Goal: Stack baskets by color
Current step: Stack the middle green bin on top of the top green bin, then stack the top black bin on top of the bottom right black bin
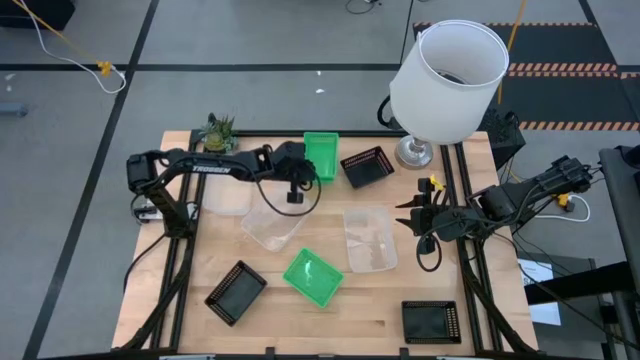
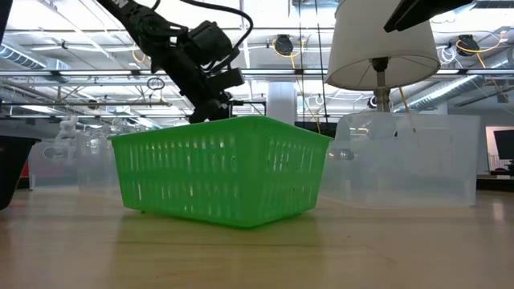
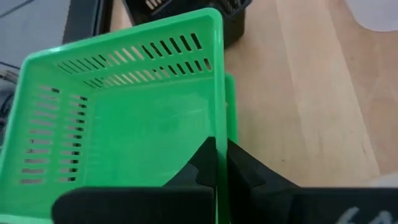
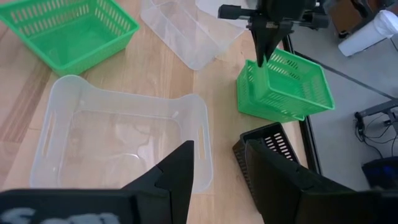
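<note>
My left gripper [image 1: 304,168] is shut on the side wall of a bright green basket [image 1: 322,153] at the back middle of the table. The wrist view shows my fingers pinching that basket's [image 3: 124,118] rim, with a second green rim close outside it. Another green basket [image 1: 313,277] lies at the front middle and fills the low view [image 2: 221,168]. My right gripper [image 1: 412,213] hovers open at the right, above a clear basket [image 4: 124,137], holding nothing. Black baskets lie at the back [image 1: 366,166], front left [image 1: 236,292] and front right [image 1: 431,321]. Two more clear baskets [image 1: 272,225] [image 1: 225,197] lie left of centre.
A large white lamp [image 1: 447,80] stands at the back right corner, close to the black basket. A small potted plant [image 1: 218,132] sits at the back left. Bare wood [image 1: 370,305] shows along the front edge between the baskets.
</note>
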